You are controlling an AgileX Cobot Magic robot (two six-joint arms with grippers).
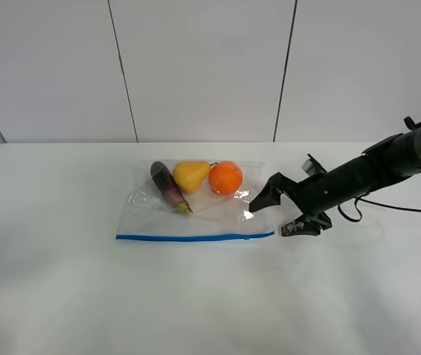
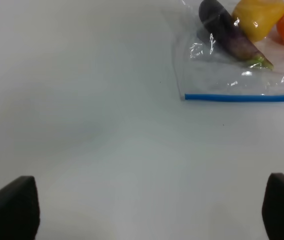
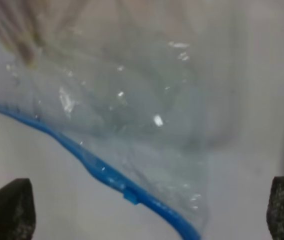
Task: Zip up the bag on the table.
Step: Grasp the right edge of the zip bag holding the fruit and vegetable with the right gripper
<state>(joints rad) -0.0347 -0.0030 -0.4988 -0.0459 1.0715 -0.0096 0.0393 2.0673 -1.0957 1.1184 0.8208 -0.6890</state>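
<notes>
Our left gripper hangs over bare table, fingers spread wide, well apart from the bag. The bag lies flat mid-table, its blue zipper strip running left to right along the near edge, with the slider tab toward the right end. Our right gripper is the nearer one. It reaches in low at that end, jaws wide apart and holding nothing.

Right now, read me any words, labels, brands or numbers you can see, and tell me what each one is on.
No readable text in any view.
The bag is clear and unprinted, its blue zipper strip plain.
The eggplant, pear, orange and table carry no label.
The zipper's slider is too blurred to tell any marking.
</notes>
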